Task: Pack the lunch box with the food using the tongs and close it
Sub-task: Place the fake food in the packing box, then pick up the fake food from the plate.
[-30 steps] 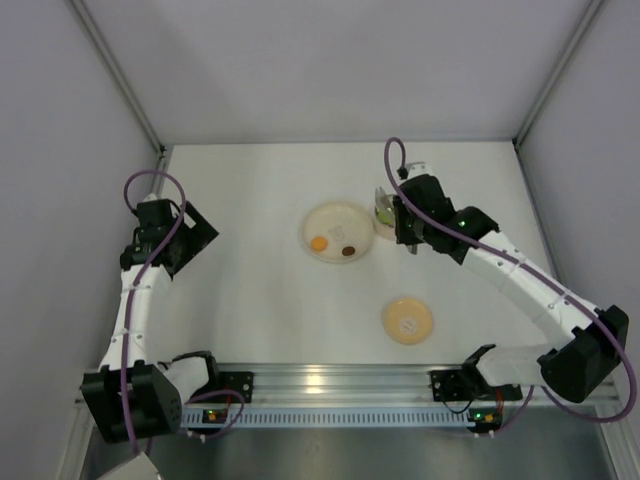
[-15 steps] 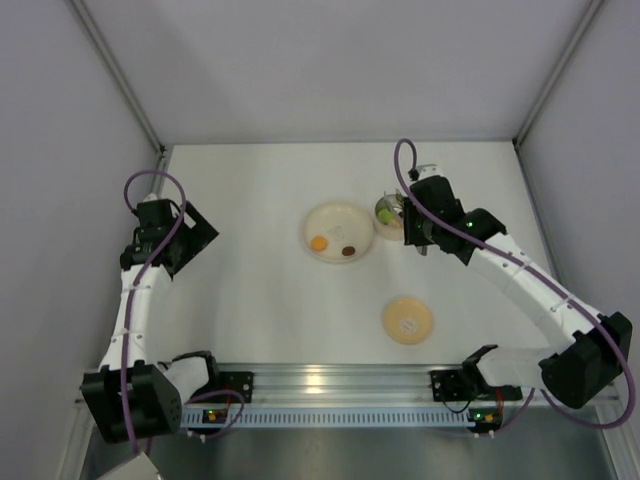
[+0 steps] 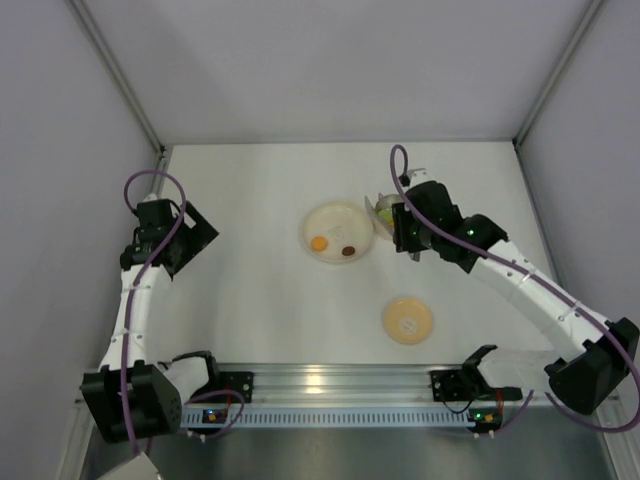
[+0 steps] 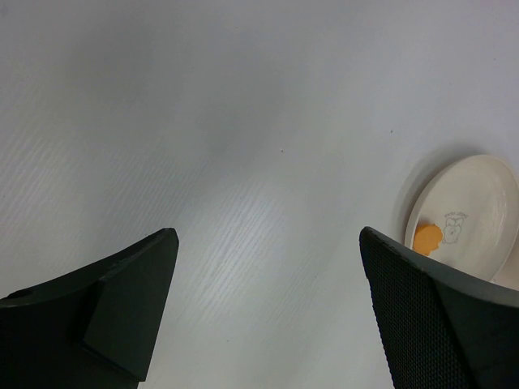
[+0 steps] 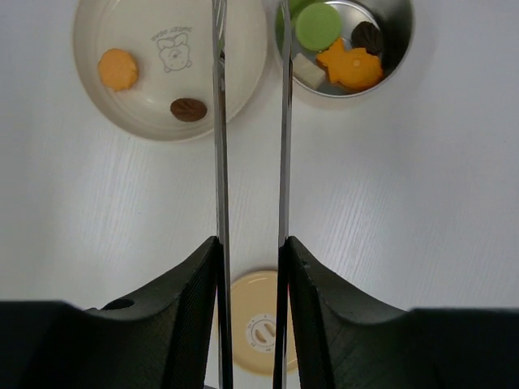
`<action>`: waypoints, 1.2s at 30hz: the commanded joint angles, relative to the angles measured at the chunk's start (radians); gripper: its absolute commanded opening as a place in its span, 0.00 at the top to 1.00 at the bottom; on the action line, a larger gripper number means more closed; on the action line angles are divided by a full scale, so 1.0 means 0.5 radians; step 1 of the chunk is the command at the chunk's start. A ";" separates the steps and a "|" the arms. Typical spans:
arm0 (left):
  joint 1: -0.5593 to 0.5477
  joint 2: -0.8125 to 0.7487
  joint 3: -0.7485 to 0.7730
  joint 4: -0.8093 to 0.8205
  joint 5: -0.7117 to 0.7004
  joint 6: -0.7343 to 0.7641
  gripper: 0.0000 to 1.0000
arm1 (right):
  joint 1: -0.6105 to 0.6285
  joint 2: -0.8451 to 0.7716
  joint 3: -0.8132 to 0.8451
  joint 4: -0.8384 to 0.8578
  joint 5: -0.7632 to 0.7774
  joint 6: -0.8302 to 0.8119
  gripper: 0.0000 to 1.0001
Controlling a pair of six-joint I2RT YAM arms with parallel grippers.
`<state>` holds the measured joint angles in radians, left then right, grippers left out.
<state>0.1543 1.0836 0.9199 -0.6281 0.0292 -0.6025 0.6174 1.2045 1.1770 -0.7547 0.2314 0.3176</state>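
Right gripper point(image 5: 251, 255): your jaws clamp both arms of the tongs point(image 5: 219, 121); blades slightly apart.
Blade edges: one crosses the plate point(image 5: 146, 113), the other the lunch box point(image 5: 396, 32) rim.
Lunch box: open, just beside the plate, holding green, orange, white and dark food point(image 5: 318, 26).
Plate: orange piece point(image 5: 118, 69), brown piece point(image 5: 188, 109).
Lid point(image 5: 253, 301): apart, nearer you.
Left gripper point(image 4: 266, 267): jaws wide, over bare table point(image 4: 243, 121).

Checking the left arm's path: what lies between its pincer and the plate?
Only bare table between the left pincer and the plate, shown in the left wrist view and the top view.
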 commanded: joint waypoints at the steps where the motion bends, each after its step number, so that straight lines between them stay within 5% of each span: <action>1: -0.005 -0.020 -0.024 0.084 -0.006 0.018 0.01 | 0.142 -0.035 0.014 -0.031 -0.006 0.034 0.63; 8: -0.005 -0.023 -0.024 0.081 -0.012 0.021 0.01 | 0.366 0.073 -0.056 0.015 0.025 0.098 0.61; 28: -0.005 -0.023 -0.027 0.081 -0.009 0.018 0.01 | 0.505 0.245 -0.191 0.169 -0.049 0.172 0.59; 36: -0.005 -0.026 -0.027 0.081 -0.009 0.021 0.01 | 0.517 0.269 -0.161 0.154 -0.024 0.166 0.66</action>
<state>0.1543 1.0836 0.9199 -0.6281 0.0292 -0.6025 0.8619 1.3384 1.0740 -0.7254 0.2123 0.3901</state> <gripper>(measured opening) 0.985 0.355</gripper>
